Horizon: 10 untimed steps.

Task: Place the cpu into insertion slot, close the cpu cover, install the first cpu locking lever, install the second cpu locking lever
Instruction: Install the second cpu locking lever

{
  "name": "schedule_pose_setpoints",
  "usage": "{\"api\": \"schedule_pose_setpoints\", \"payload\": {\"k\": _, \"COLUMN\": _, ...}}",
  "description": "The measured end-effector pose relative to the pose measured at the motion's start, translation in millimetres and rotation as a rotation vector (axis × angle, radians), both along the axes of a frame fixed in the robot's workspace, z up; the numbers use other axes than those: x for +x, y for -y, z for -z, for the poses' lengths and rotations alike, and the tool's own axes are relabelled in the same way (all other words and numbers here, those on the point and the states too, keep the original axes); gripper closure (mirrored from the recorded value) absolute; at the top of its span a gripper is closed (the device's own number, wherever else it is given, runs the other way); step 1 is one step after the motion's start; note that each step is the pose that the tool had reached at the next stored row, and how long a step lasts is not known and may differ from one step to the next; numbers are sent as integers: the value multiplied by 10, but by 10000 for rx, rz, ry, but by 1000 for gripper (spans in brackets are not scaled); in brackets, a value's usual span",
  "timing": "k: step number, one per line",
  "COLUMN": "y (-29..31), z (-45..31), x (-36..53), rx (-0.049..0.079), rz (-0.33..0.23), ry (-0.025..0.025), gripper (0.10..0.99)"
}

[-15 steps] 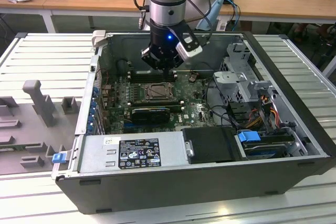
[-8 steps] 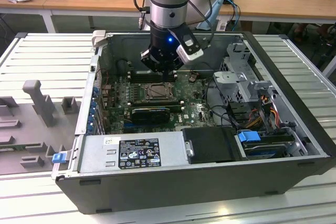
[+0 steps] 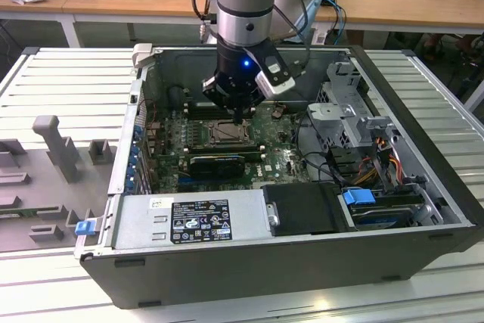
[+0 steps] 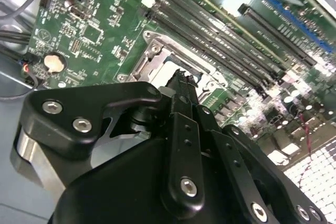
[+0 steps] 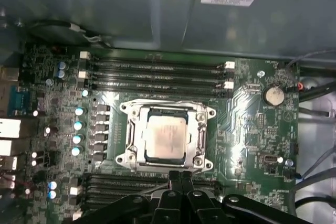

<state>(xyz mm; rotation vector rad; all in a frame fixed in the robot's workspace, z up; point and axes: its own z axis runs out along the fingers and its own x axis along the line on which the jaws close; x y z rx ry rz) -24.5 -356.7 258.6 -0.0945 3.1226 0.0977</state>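
Observation:
The cpu (image 5: 165, 139), a pale silvery square, lies flat in the insertion slot (image 5: 122, 109) on the green board. The cpu cover (image 5: 136, 136), a metal frame, lies down around the chip, whose face shows through its window. My gripper (image 5: 181, 176) hovers just off one edge of the socket, its black fingers pressed together with nothing between them. In the second wrist view the gripper (image 4: 182, 77) points down at the socket's metal frame (image 4: 152, 56). In the exterior view the gripper (image 3: 240, 116) hangs just above the socket (image 3: 225, 135) inside the open computer case.
Long black memory slots (image 5: 157, 74) run along both sides of the socket. A coin battery (image 5: 273, 95) sits on the board. A black card (image 3: 218, 164), the power supply (image 3: 198, 217), drive cage (image 3: 344, 111) and cables (image 3: 378, 164) crowd the case. Grey fixtures (image 3: 53, 141) stand on the table.

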Motion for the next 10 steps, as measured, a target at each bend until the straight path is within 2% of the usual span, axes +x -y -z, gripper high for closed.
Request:
{"api": "schedule_pose_setpoints", "payload": {"k": 1, "y": 32, "z": 18, "x": 0, "rx": 8, "rz": 0, "ry": -23, "gripper": 980}}
{"api": "schedule_pose_setpoints", "payload": {"k": 5, "y": 83, "z": 70, "x": -10, "rx": 29, "rz": 1, "ry": -31, "gripper": 980}}
{"api": "schedule_pose_setpoints", "payload": {"k": 7, "y": 99, "z": 122, "x": -40, "rx": 40, "rz": -1, "ry": -32, "gripper": 980}}
{"api": "schedule_pose_setpoints", "payload": {"k": 10, "y": 121, "z": 162, "x": -236, "rx": 53, "rz": 0, "ry": -32, "gripper": 980}}
